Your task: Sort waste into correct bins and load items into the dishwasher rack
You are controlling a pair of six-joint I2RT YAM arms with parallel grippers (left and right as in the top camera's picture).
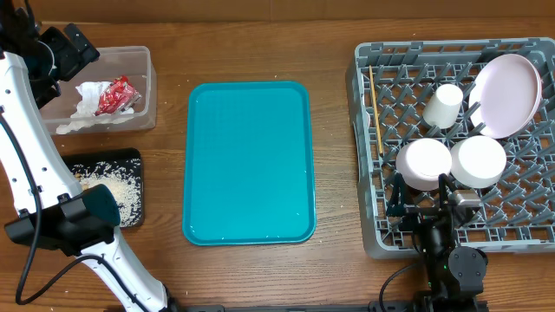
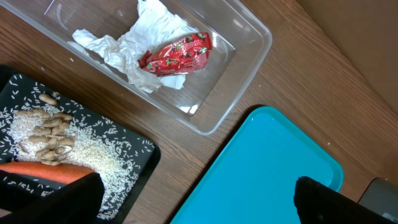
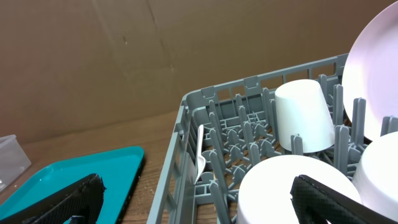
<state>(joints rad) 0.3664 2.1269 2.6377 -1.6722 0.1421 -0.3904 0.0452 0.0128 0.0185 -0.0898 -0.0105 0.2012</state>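
The clear tub (image 1: 147, 87) at the back left holds white napkins (image 2: 140, 37) and the red wrapper (image 2: 177, 55). The black tray (image 1: 132, 158) in front of it holds rice (image 2: 99, 152), food scraps (image 2: 53, 140) and the carrot (image 2: 46, 171). The grey rack (image 1: 368, 234) on the right holds the plate (image 1: 507, 91), the cup (image 1: 444, 104), two upturned bowls (image 1: 425, 163) (image 1: 481, 160), the stick (image 1: 375, 108) and the spoon (image 3: 199, 155). My left gripper (image 2: 199, 190) is open and empty, raised near the tub. My right gripper (image 3: 199, 199) is open and empty above the rack's front left corner.
A teal serving tray (image 1: 249, 160) lies in the middle of the wooden table, between the bins and the rack. My left arm (image 1: 35, 165) runs along the table's left edge, over part of the black tray. A brown cardboard wall (image 3: 124, 56) stands behind the table.
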